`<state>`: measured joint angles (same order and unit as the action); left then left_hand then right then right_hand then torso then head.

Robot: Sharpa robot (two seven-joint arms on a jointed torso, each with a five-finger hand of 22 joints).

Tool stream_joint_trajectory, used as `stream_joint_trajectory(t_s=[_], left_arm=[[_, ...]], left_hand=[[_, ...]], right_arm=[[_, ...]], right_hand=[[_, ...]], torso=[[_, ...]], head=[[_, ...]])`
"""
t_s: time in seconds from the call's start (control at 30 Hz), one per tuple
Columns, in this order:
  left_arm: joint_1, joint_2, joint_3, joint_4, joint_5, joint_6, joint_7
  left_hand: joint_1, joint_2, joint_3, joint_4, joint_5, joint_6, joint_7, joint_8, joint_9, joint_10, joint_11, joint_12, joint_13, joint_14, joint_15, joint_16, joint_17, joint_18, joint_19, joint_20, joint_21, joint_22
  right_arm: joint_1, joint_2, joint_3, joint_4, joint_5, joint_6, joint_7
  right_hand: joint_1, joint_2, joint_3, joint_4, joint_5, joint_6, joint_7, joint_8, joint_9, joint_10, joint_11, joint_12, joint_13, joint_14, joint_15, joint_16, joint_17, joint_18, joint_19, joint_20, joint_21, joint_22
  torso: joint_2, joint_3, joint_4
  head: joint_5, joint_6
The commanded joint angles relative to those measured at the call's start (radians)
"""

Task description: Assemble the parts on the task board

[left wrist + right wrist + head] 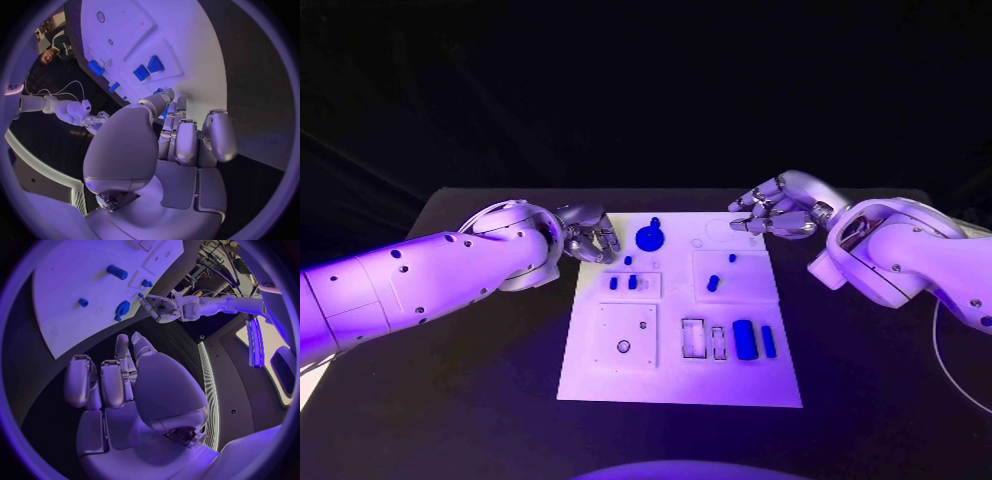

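The white task board (682, 375) lies mid-table with several blue parts on it. A round blue piece (651, 238) stands near its far edge, small pegs (713, 283) sit in the middle plates, and two long bars (744, 340) lie nearer me. My left hand (589, 232) hovers at the board's far left corner, fingers curled in with nothing in them (181, 145). My right hand (773, 212) hangs past the far right corner, curled in the same way and holding nothing (119, 385). Neither hand touches a part.
The black table (473, 400) surrounds the board on all sides. A square plate with a round hole (627, 337) and slotted recesses (694, 338) lie on the board's near half. Both white forearms (416, 285) reach over the table's sides.
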<state>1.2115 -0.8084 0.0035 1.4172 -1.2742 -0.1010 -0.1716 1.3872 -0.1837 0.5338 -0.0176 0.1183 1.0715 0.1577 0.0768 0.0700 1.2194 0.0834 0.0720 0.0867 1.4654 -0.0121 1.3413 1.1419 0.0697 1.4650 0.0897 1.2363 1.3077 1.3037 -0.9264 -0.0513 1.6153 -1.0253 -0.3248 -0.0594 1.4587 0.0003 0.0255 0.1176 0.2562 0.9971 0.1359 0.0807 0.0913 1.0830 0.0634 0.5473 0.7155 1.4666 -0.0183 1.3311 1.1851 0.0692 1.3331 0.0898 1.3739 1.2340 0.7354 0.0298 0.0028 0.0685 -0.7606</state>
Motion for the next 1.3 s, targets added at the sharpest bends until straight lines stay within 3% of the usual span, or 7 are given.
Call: stream_joint_trajectory(t_s=[0.03, 0.17, 0.27, 0.43, 0.53, 0.83, 1.3], left_arm=[[0.002, -0.017, 0.002, 0.012, 0.25, -0.129, 0.12], [0.002, -0.054, 0.0, 0.044, 0.582, -0.245, 0.26], [0.002, -0.076, -0.006, 0.07, 0.792, -0.285, 0.344], [0.001, -0.111, -0.017, 0.12, 1.079, -0.275, 0.459], [0.0, -0.126, -0.023, 0.147, 1.212, -0.239, 0.507], [-0.001, -0.146, -0.028, 0.186, 1.356, -0.184, 0.558], [-0.002, -0.149, -0.029, 0.205, 1.383, -0.166, 0.566]], left_hand=[[0.013, 0.008, 0.009, -0.004, -0.005, 0.013, -0.001, 0.006, 0.002, 0.01, -0.002, 0.01, 0.004, 0.027, 0.007, 0.007, 0.006, 0.007, 0.002, 0.004, -0.025, 0.017], [0.02, 0.024, 0.017, -0.016, -0.007, 0.016, 0.003, 0.006, 0.0, 0.009, 0.001, 0.023, 0.009, -0.029, 0.009, -0.081, -0.134, 0.04, -0.063, 0.005, -0.192, -0.09], [0.018, 0.032, 0.016, -0.021, -0.007, 0.017, 0.005, 0.006, -0.001, 0.002, 0.003, 0.031, 0.012, -0.076, 0.01, -0.151, -0.239, 0.059, -0.111, 0.007, -0.302, -0.16], [0.015, 0.044, 0.004, -0.023, -0.009, 0.028, 0.002, 0.016, 0.001, 0.01, -0.002, 0.052, 0.021, -0.096, 0.008, -0.177, -0.28, 0.066, -0.13, 0.006, -0.339, -0.182], [-0.003, 0.047, -0.015, -0.014, -0.01, 0.027, 0.0, 0.018, 0.0, 0.005, -0.003, 0.06, 0.024, -0.1, 0.009, -0.18, -0.288, 0.067, -0.136, 0.008, -0.353, -0.191], [-0.029, 0.049, -0.054, -0.001, -0.01, 0.018, -0.001, 0.019, -0.001, -0.011, -0.002, 0.073, 0.029, -0.117, 0.011, -0.196, -0.322, 0.075, -0.156, 0.01, -0.405, -0.224], [-0.028, 0.053, -0.062, -0.002, -0.009, 0.017, -0.001, 0.02, -0.001, -0.014, -0.002, 0.079, 0.031, -0.125, 0.011, -0.204, -0.336, 0.078, -0.165, 0.01, -0.429, -0.239]], right_arm=[[-0.001, 0.0, 0.0, -0.011, -0.176, 0.062, -0.041], [-0.001, 0.003, 0.0, -0.015, -0.344, 0.104, -0.084], [-0.001, 0.01, 0.0, -0.015, -0.456, 0.127, -0.115], [-0.007, 0.026, -0.002, -0.014, -0.618, 0.153, -0.167], [-0.011, 0.038, -0.004, -0.018, -0.691, 0.165, -0.194], [-0.03, 0.083, -0.013, -0.04, -0.79, 0.206, -0.221], [-0.059, 0.135, -0.016, -0.067, -0.801, 0.26, -0.202]], right_hand=[[0.026, -0.012, 0.025, -0.006, -0.013, 0.023, 0.012, 0.001, -0.001, -0.023, 0.0, -0.102, -0.095, 0.026, 0.003, -0.013, -0.015, 0.013, -0.01, 0.002, -0.009, -0.009], [0.054, -0.029, 0.065, -0.013, -0.024, 0.047, 0.007, 0.002, -0.001, -0.046, 0.007, -0.233, -0.228, 0.023, 0.01, -0.031, -0.038, 0.016, -0.017, 0.009, -0.02, -0.023], [0.059, -0.042, 0.088, -0.013, -0.031, 0.061, 0.002, 0.001, -0.001, -0.037, 0.009, -0.285, -0.298, 0.022, 0.012, -0.038, -0.047, 0.017, -0.02, 0.013, -0.026, -0.029], [0.061, -0.072, 0.152, -0.009, -0.081, 0.082, -0.008, -0.007, -0.003, -0.001, 0.006, -0.357, -0.436, 0.023, 0.013, -0.053, -0.064, 0.02, -0.024, 0.013, -0.038, -0.041], [0.057, -0.081, 0.174, -0.005, -0.086, 0.09, -0.014, -0.009, -0.004, -0.002, 0.004, -0.375, -0.471, 0.024, 0.008, -0.057, -0.068, 0.02, -0.025, 0.011, -0.04, -0.043], [0.045, -0.105, 0.218, 0.002, -0.107, 0.092, -0.021, -0.014, -0.007, -0.014, 0.001, -0.405, -0.54, 0.023, -0.009, -0.072, -0.084, 0.023, -0.031, -0.005, -0.053, -0.057], [0.042, -0.11, 0.255, 0.0, -0.107, 0.099, -0.024, -0.014, -0.008, -0.019, -0.001, -0.419, -0.587, 0.022, -0.014, -0.086, -0.1, 0.026, -0.04, -0.011, -0.067, -0.073]], torso=[[-0.001, 0.002, -0.0004], [0.0, 0.0018, -0.0003], [0.0, 0.002, -0.0004], [0.001, 0.0001, 0.0001], [0.001, 0.0002, -0.0001], [0.003, 0.0013, -0.0009], [0.003, 0.0012, 0.0015]], head=[[0.0, 0.005], [-0.003, 0.011], [-0.009, 0.017], [-0.027, 0.028], [-0.04, 0.032], [-0.045, 0.034], [-0.046, 0.026]])
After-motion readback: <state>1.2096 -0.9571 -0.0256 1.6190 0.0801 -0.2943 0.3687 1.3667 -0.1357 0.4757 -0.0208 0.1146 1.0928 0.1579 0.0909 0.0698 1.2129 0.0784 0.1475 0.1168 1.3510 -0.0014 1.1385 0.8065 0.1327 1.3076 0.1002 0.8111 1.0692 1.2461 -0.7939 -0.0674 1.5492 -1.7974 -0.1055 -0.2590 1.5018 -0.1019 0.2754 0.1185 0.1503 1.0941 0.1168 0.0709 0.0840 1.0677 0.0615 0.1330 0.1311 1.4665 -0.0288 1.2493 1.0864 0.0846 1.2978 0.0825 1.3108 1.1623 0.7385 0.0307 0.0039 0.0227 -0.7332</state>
